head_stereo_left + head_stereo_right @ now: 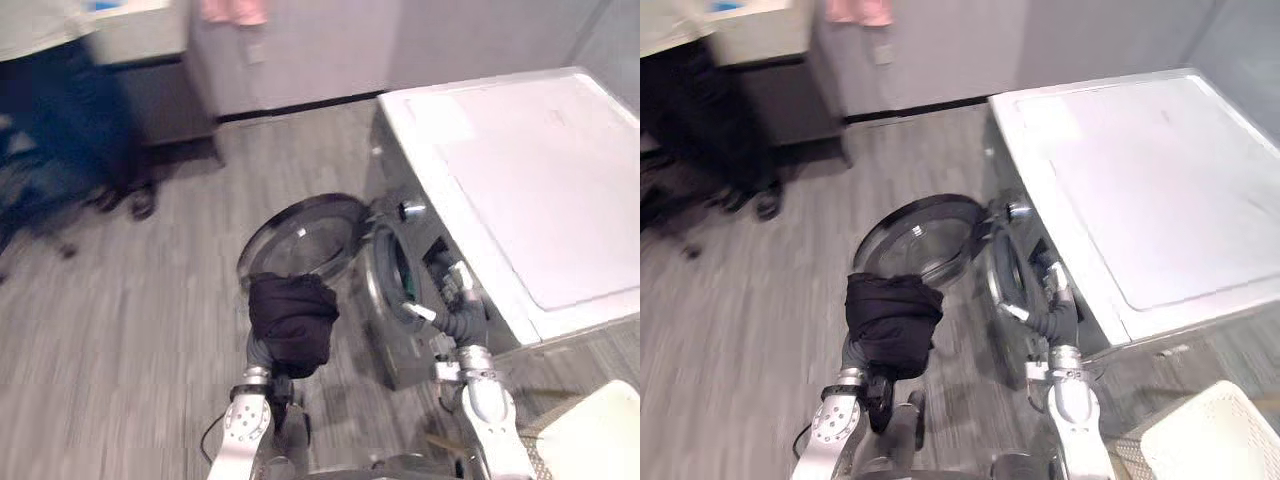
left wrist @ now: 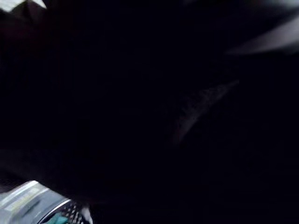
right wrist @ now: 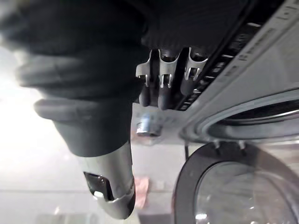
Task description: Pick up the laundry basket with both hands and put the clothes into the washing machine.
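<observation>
A black garment (image 1: 292, 322) is draped over my left hand (image 1: 262, 352), raised in front of the washing machine's (image 1: 530, 180) open round door (image 1: 300, 240); it covers the fingers. In the left wrist view the dark cloth (image 2: 149, 112) lies right against the camera. My right hand (image 1: 455, 305) is up at the machine's front, beside the drum opening (image 1: 395, 280), with relaxed fingers (image 3: 161, 88) holding nothing. Something teal (image 1: 408, 290) lies inside the drum. The white laundry basket (image 1: 1210, 440) stands on the floor at my lower right.
A person in dark trousers and shoes (image 1: 130, 200) stands at the far left by a counter (image 1: 135, 30). A pink cloth (image 1: 235, 10) hangs against the back wall. Grey wood floor (image 1: 140, 330) stretches to my left.
</observation>
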